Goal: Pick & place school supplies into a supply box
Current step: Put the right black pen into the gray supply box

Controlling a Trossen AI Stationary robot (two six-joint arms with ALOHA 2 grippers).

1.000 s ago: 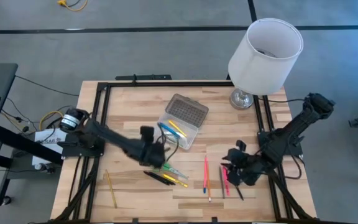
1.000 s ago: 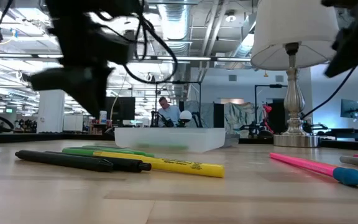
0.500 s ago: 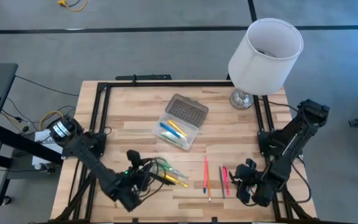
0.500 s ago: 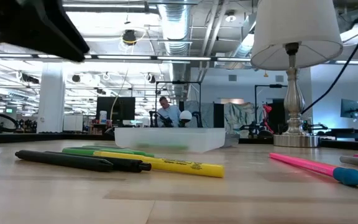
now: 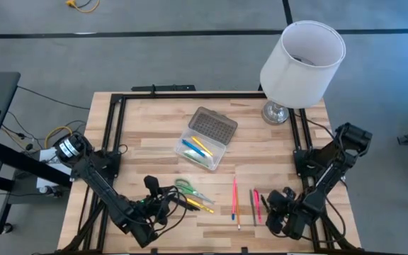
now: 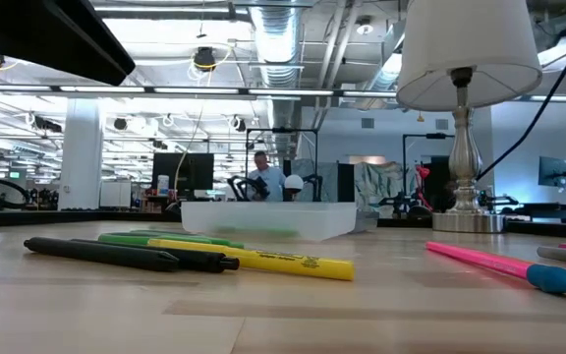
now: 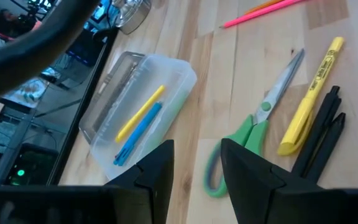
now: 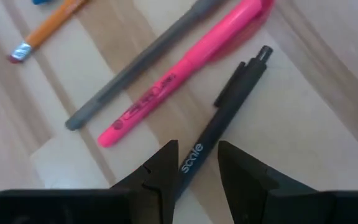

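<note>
**Both grippers at the bench's near edge, nothing held**

Your left gripper (image 5: 149, 185) sits near the bench's (image 5: 140, 138) near edge, left of centre, its fingers (image 7: 157, 171) parted a little with nothing held between them. Just past its tips lie the green-handled scissors (image 7: 253, 127), beside them a yellow highlighter (image 7: 308, 99) and two black pens (image 7: 325, 134), close together and roughly parallel.

Your right gripper (image 5: 283, 204) is by the near right corner, jaws slightly apart and empty. It hangs directly over a black pen (image 8: 219, 134); whether the tips touch it you cannot tell. Alongside that pen lie a pink highlighter (image 8: 185, 78), then a grey pen (image 8: 135, 65) and an orange pencil (image 8: 45, 31). From above, a red-pink pencil (image 5: 234, 195) lies between the two groups.

Farther back, about mid-bench, the supply box (image 5: 205, 138) stands open, lid (image 5: 213, 125) swung back toward the far edge. Inside it rest a blue pen (image 7: 138, 132) and a yellow pen (image 7: 142, 112).

At the far right corner stands a lamp (image 5: 299, 60) with a white shade.
</note>
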